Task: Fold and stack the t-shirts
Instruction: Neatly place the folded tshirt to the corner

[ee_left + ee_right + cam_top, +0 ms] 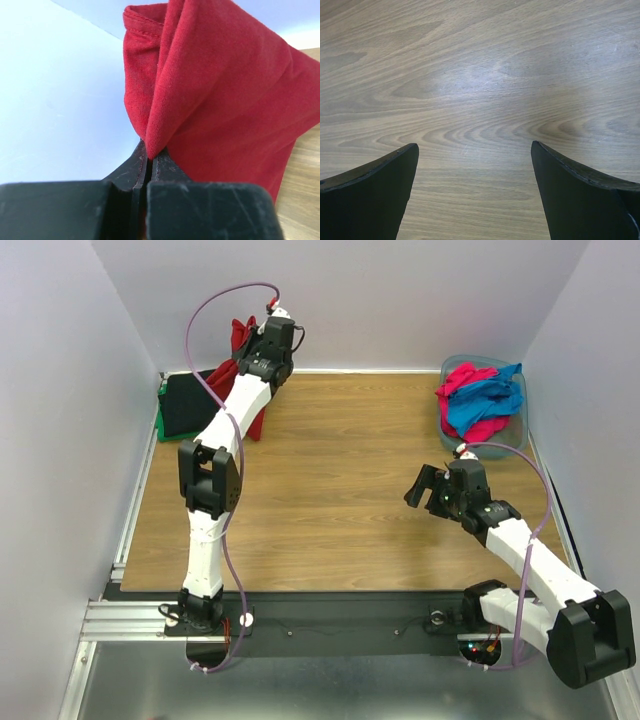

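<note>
My left gripper (250,340) is shut on a dark red t-shirt (243,335) and holds it high above the table's far left corner; the cloth hangs down behind the arm. In the left wrist view the red shirt (220,90) is pinched between my closed fingertips (148,150). A folded black t-shirt (187,400) lies on a green one (162,390) at the far left. My right gripper (428,485) is open and empty, low over bare wood (475,100) at the right. Bright pink (462,378) and blue (490,395) t-shirts lie bunched in the tub.
A grey-blue plastic tub (522,425) stands at the far right corner of the wooden table (340,500). White walls close in at the back and both sides. A purple cable (215,310) loops above the left arm.
</note>
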Tool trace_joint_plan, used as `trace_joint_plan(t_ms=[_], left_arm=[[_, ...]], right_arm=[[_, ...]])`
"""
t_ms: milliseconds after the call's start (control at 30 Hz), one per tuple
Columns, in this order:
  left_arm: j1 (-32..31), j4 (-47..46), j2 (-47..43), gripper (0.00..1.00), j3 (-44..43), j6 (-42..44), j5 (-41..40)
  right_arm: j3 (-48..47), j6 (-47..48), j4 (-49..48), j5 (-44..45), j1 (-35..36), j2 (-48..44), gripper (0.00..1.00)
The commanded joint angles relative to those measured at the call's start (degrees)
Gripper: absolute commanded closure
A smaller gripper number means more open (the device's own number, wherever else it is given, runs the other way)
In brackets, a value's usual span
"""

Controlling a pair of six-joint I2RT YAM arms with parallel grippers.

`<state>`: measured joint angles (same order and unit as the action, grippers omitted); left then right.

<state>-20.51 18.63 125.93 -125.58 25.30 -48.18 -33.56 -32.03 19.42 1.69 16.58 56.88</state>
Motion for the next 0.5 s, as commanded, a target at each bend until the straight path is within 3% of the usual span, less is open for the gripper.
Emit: trace_joint_plan(t_ms=[0,467], left_arm=[[0.47,-3.25,-5.61,1.0,-6.25,1.24,-1.74],[3.8,-4.57,-4.91,1.0,-6.34,0.19,0.54]], right_arm=[[0.08,0.74,-1.05,0.24,-0.06,-0.11,0.0],[-0.1,0.65,-1.14,1.12,-0.06,1.21,0.0]])
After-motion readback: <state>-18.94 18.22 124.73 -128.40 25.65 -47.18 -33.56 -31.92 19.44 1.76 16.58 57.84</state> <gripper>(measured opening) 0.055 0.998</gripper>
